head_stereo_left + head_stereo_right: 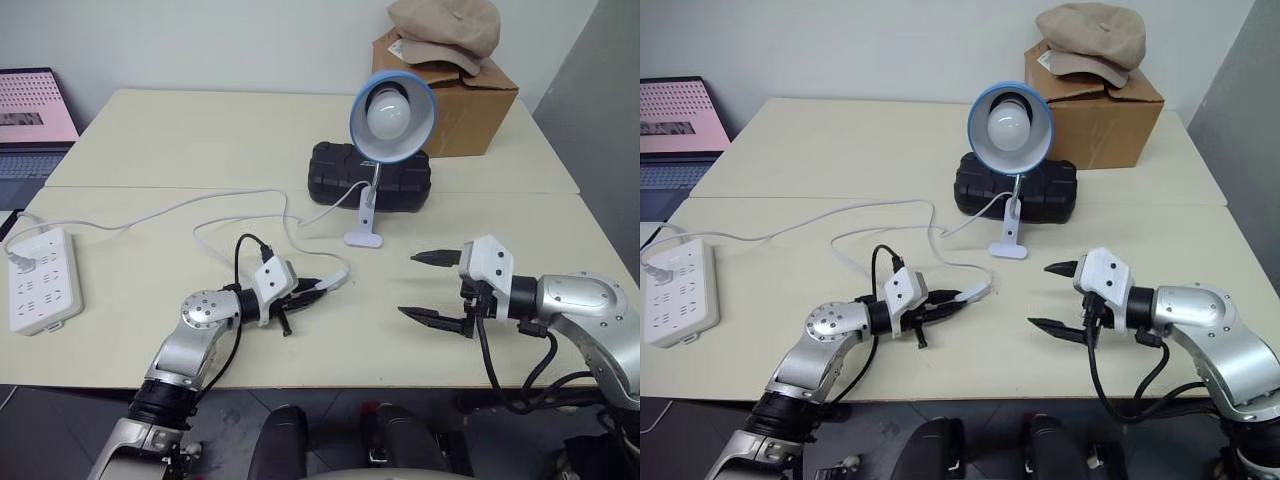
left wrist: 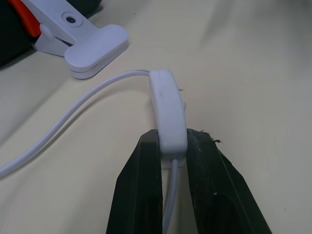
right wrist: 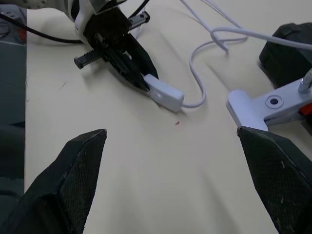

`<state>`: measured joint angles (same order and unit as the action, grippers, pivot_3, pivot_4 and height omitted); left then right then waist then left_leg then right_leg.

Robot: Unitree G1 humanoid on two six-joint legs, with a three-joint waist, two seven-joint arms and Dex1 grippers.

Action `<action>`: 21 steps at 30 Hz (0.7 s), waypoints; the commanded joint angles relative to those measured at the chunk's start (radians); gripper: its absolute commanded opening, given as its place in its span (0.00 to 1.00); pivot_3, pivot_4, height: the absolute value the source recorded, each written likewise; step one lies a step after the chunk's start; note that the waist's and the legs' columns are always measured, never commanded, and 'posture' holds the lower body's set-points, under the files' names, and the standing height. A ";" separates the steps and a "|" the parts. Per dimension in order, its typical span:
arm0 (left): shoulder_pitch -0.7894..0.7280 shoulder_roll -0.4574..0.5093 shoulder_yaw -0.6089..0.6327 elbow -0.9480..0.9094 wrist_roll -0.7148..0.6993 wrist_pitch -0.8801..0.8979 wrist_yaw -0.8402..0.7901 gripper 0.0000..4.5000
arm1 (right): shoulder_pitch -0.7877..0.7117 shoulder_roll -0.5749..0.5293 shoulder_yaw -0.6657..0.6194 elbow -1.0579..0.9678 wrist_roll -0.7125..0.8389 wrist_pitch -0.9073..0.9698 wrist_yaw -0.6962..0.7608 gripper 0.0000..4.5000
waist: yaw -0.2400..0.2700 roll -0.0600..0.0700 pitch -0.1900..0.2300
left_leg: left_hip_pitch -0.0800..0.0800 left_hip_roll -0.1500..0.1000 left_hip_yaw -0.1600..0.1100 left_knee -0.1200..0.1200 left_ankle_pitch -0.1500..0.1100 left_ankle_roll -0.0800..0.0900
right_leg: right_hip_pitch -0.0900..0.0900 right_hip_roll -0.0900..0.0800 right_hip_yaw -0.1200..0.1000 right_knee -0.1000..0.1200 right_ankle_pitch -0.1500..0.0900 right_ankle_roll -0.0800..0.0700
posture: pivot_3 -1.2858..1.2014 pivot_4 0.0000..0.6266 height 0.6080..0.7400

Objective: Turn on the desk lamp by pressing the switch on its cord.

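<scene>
Left gripper (image 1: pixel 312 290) pinches switch (image 2: pixel 168 111) near black case (image 1: pixel 370 175).

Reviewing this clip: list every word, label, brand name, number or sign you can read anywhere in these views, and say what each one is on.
No text can be read in any view.
Laptop screen: a pink page with rows of small marks, too small to read.
Power strip: no legible marking.
Cardboard box: a pale tag near the hat, blurred.
Switch, desk lamp, black case: no print visible.
</scene>
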<state>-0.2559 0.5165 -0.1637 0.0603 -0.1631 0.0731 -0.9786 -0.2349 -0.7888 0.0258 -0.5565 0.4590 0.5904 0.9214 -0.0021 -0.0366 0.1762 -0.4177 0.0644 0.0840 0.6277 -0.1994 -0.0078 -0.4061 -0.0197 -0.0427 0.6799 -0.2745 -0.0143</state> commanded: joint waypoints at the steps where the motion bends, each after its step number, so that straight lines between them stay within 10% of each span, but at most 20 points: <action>1: 0.005 0.063 0.032 -0.102 -0.056 0.044 -0.062 0.08 | -0.099 0.010 0.028 -0.020 0.051 0.068 0.003 1.00 | -0.002 0.000 0.000 | 0.000 0.000 0.000 0.000 0.000 0.000 | 0.000 0.000 0.000 0.000 0.000 0.000 | 0.52 0.24 1.00; 21: 0.032 0.229 0.107 -0.273 -0.240 0.260 -0.188 0.08 | -0.506 0.245 0.454 0.282 -0.069 0.109 0.141 1.00 | 0.000 0.000 0.000 | -0.001 0.000 0.000 0.000 0.000 0.000 | -0.001 0.000 -0.001 0.001 0.000 -0.001 | 0.52 0.24 1.00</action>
<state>-0.2196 0.7376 -0.0793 -0.1691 -0.3850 0.3336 -1.1681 -0.7221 -0.5530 0.4659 -0.2836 0.4109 0.7299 1.0388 -0.0024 -0.0365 0.1763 -0.4185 0.0649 0.0839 0.6280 -0.1993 -0.0077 -0.4068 -0.0198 -0.0434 0.6806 -0.2750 -0.0152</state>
